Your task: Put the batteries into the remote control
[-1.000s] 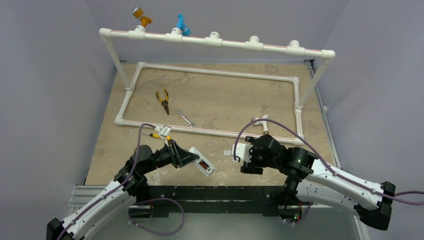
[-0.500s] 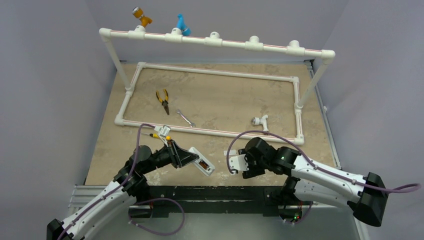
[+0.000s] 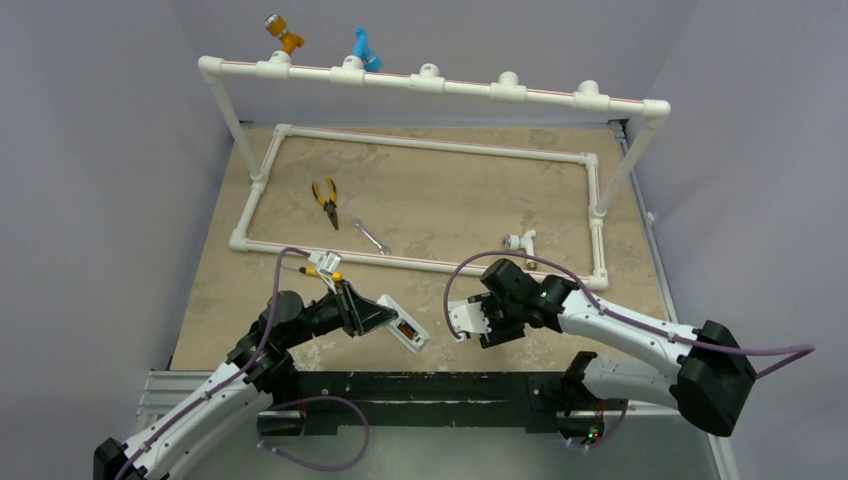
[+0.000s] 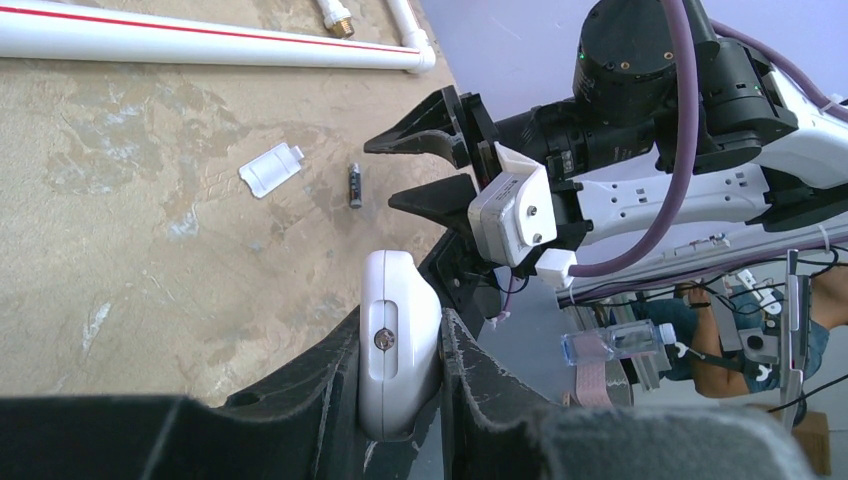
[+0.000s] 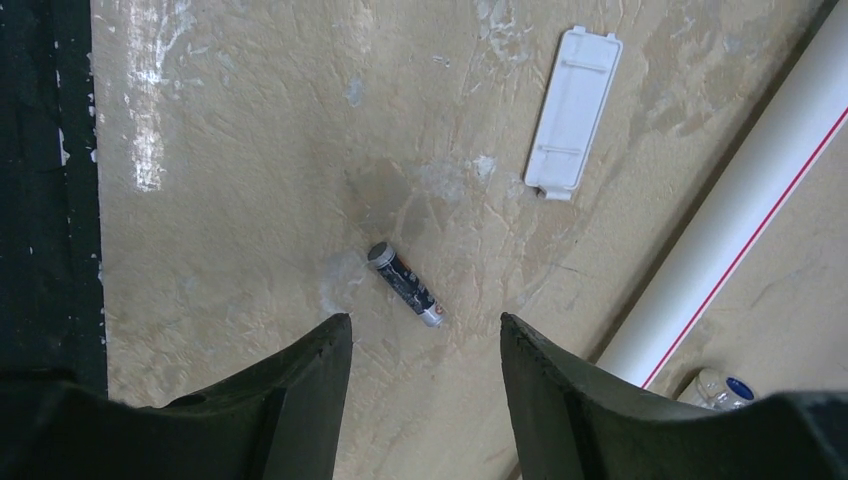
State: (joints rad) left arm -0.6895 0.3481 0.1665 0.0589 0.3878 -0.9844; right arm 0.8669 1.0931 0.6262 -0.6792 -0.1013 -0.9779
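My left gripper (image 4: 400, 322) is shut on the white remote control (image 4: 398, 345) and holds it edge-on above the table's near edge. In the top view the remote (image 3: 404, 330) juts from the left gripper (image 3: 392, 322) with its recessed back compartment facing up. One battery (image 5: 405, 285), a dark cylinder with metallic ends, lies on the table just ahead of my open, empty right gripper (image 5: 425, 325). It also shows in the left wrist view (image 4: 354, 185), by the right gripper (image 4: 405, 165). In the top view the right gripper (image 3: 462, 322) hovers over that spot. A second battery is in the remote's open compartment.
The flat white cover piece (image 5: 573, 112) lies beyond the battery, near a white PVC pipe (image 5: 730, 235) of the frame. Yellow pliers (image 3: 324, 200), a silver wrench (image 3: 372, 236), a yellow-handled screwdriver (image 3: 320, 268) and a white fitting (image 3: 518, 240) lie farther back. A black strip (image 5: 45, 200) marks the table edge.
My right arm has come down, bringing its open gripper over the loose battery. The left arm and the remote have not moved.
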